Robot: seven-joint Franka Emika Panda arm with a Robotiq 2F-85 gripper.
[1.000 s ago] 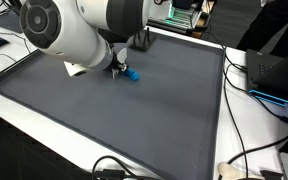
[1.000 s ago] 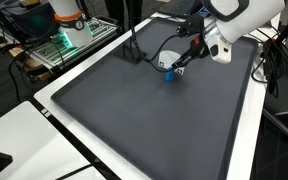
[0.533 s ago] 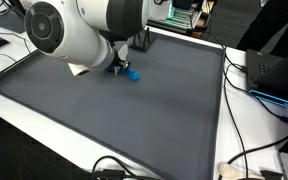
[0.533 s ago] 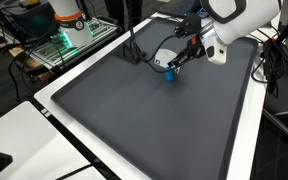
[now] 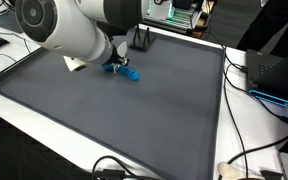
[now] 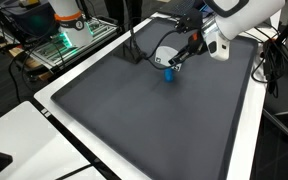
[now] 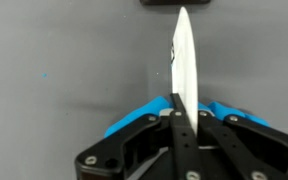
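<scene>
In the wrist view my gripper (image 7: 181, 106) has its fingers closed together on a thin white blade-shaped piece (image 7: 182, 55) that points away from me over the grey mat (image 7: 64, 60). A blue body (image 7: 136, 118) shows on both sides behind the fingers. In both exterior views the gripper (image 5: 114, 66) (image 6: 175, 62) is low over the dark mat at its far side. The small blue thing (image 5: 127, 73) (image 6: 169, 73) is right at its tips, at or just above the mat. The white piece shows there too.
A black stand (image 6: 132, 45) (image 5: 141, 40) rises from the mat's far edge close to the gripper. The mat (image 5: 134, 120) lies on a white table (image 5: 254, 120). Cables (image 5: 119, 168) lie at the front edge. Electronics (image 6: 69, 35) stand beyond the table.
The arm has shifted a little, and the wrist has lifted slightly. The blue thing stays at nearly the same place on the mat, still at the fingertips.
</scene>
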